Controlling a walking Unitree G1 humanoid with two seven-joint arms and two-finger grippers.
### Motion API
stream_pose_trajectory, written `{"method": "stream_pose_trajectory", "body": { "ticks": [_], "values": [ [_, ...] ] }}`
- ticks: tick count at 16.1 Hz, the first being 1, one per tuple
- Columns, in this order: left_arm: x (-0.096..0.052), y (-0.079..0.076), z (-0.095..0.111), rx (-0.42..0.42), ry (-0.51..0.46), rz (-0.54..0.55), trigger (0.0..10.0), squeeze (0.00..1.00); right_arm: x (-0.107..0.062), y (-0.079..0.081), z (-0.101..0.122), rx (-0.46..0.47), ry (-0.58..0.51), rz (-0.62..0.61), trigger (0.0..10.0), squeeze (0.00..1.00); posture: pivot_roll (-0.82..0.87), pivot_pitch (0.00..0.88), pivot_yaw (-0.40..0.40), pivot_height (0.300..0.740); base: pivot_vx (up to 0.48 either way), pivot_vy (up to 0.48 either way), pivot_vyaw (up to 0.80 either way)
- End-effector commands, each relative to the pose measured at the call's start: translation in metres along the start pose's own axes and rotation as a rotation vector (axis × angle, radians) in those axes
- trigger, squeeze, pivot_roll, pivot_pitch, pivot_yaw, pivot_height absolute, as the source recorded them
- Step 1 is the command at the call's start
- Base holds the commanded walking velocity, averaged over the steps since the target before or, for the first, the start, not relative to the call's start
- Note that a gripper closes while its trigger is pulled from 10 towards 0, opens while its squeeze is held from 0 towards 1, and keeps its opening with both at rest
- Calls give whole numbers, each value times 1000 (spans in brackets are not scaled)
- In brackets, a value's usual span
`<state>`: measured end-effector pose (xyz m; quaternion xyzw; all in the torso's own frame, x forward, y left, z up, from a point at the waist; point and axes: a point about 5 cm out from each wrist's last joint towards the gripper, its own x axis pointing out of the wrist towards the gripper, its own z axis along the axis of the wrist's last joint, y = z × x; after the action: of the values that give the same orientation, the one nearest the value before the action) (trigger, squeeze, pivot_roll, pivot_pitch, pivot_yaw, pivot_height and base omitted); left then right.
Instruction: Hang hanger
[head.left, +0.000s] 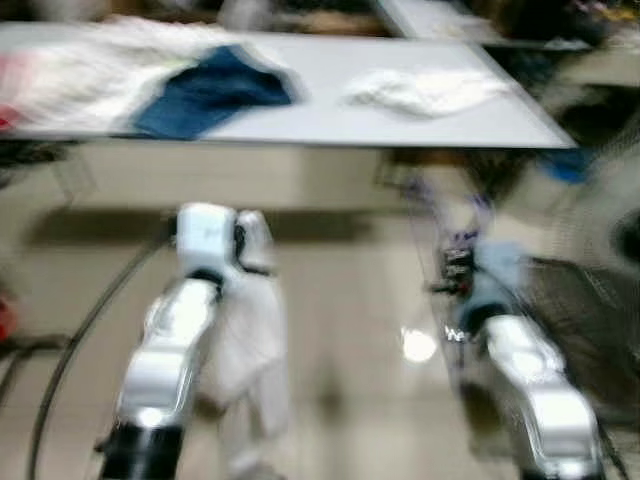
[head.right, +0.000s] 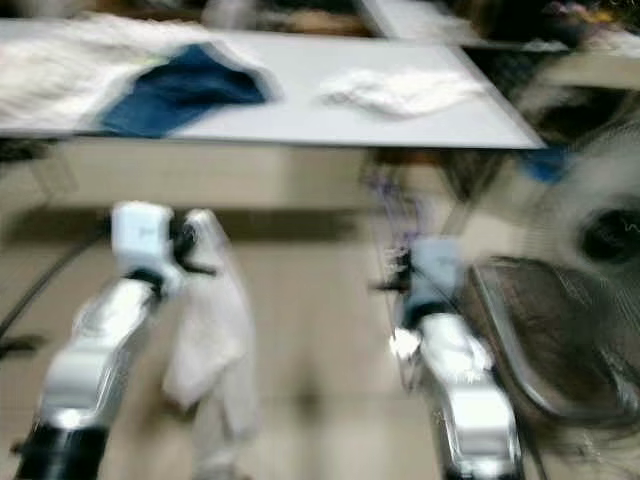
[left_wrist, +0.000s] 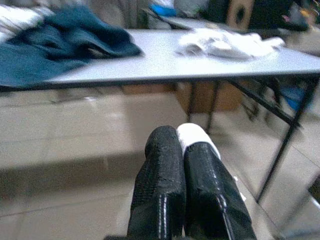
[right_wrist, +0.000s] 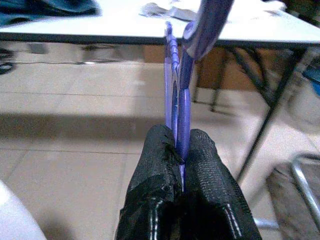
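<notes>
Blurred head views here, the robot facing a long grey table (head.left: 400, 110) with a blue garment (head.left: 215, 90) and a crumpled white cloth (head.left: 425, 90) lying well apart on top; no bins or baskets can be made out. Bare tiled floor (head.left: 340, 300) runs open between robot and table edge, a dark wire frame (head.right: 560, 340) crowding the right side. The left gripper (left_wrist: 181, 150) is pinched tight on a hanging white garment (head.left: 250, 350). The right gripper (right_wrist: 179, 147) is clamped on the purple hanger (right_wrist: 177, 85), which stands upright out of its fingertips, below the table's edge.
</notes>
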<state>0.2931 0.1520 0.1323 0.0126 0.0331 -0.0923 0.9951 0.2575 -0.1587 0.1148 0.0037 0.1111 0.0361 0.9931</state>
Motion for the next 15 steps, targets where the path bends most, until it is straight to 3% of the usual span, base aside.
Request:
{"method": "stream_pose_trajectory", "body": {
  "ticks": [1, 9, 12, 13, 15],
  "values": [
    [4, -13, 10, -2, -44, -53, 10000, 0, -2, -15, 2, -19, -7, -60, 10000, 0, -114, 31, -28, 740, 394, 0, -513],
    [6, -14, 12, -5, -49, -81, 10000, 0, -1, -14, 6, -20, -37, -71, 10000, 0, -109, 27, -21, 740, 392, 0, -64],
    [7, -14, 13, -5, -54, -74, 10000, 0, -2, -12, 12, -50, -65, -15, 10000, 0, -116, 23, -26, 740, 399, 0, 0],
    [7, -14, 13, -7, -58, -69, 10000, 0, -2, -14, 14, -6, -72, -12, 10000, 0, -119, 13, -41, 740, 401, 0, 0],
    [6, -15, 12, -18, -60, -61, 10000, 0, -1, -17, 15, -58, -70, -11, 10000, 0, -123, 10, -46, 740, 399, 0, 0]
  ]
}}
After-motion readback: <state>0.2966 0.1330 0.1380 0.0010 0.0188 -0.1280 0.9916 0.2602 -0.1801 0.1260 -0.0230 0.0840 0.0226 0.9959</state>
